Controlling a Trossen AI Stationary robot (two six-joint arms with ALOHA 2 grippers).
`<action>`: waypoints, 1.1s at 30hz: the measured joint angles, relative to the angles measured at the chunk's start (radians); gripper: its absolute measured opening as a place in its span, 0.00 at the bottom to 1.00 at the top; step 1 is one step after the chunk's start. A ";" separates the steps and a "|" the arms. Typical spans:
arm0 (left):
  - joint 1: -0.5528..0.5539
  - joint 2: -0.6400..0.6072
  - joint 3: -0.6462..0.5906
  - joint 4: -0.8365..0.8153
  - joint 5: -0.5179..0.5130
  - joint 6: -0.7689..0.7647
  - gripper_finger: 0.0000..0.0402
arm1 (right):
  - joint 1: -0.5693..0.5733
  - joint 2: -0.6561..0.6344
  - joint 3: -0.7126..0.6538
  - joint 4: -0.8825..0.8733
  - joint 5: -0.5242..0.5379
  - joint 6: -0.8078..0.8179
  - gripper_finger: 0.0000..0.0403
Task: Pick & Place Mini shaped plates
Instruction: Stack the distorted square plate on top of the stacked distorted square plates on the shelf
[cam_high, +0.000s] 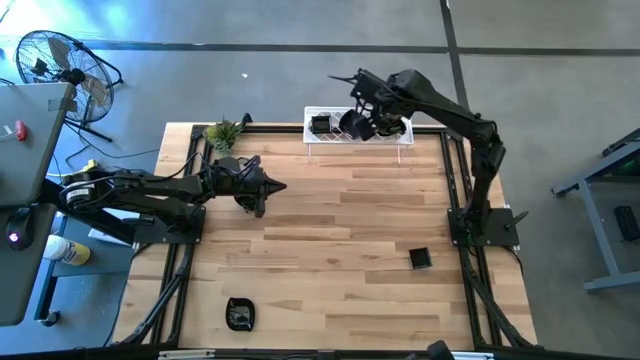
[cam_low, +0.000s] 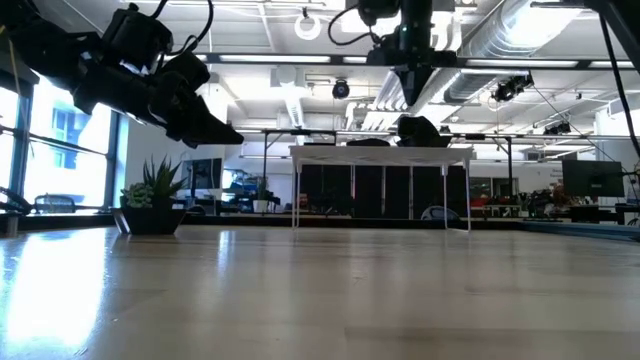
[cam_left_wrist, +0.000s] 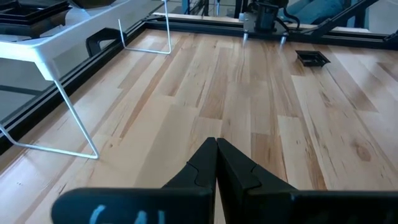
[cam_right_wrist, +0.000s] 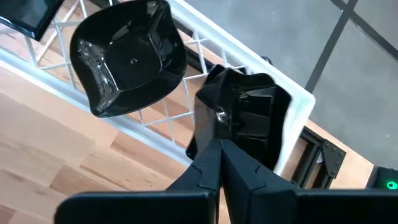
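My right claw (cam_high: 378, 122) hangs over the white lattice wire rack (cam_high: 400, 140) at the upper middle of the high view. Its fingers are pressed together, and in my right wrist view their tips (cam_right_wrist: 219, 140) meet at the edge of a glossy black many-pointed mini plate (cam_right_wrist: 249, 121) lying on the rack; whether they pinch that plate I cannot tell. Beside it on the lattice sits a wavy-edged glossy black dish (cam_right_wrist: 127, 59), and a flat black square dish (cam_high: 320, 124) rests at the rack's left end.

My left claw (cam_high: 272, 186) hovers above the pale wooden worktop (cam_high: 340, 240) left of centre, fingers closed on nothing, just below the small green plant in its dark pot (cam_high: 222, 134).

Two more little plates lie loose on the worktop, well apart from each other: a black square one (cam_high: 420, 259) at lower right near my right arm's base, and a glossy black rounded one (cam_high: 240, 314) at the lower left edge.
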 joint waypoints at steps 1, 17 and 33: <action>0.000 0.000 0.000 0.000 0.000 0.000 0.00 | 0.000 -0.009 0.000 0.000 0.000 0.001 0.01; 0.000 0.000 0.000 -0.033 0.058 -0.002 0.00 | 0.046 -0.140 -0.110 0.033 0.023 -0.048 0.21; 0.000 0.000 0.000 -0.052 0.050 0.001 0.00 | 0.111 -0.639 -1.030 0.930 0.040 -0.398 0.25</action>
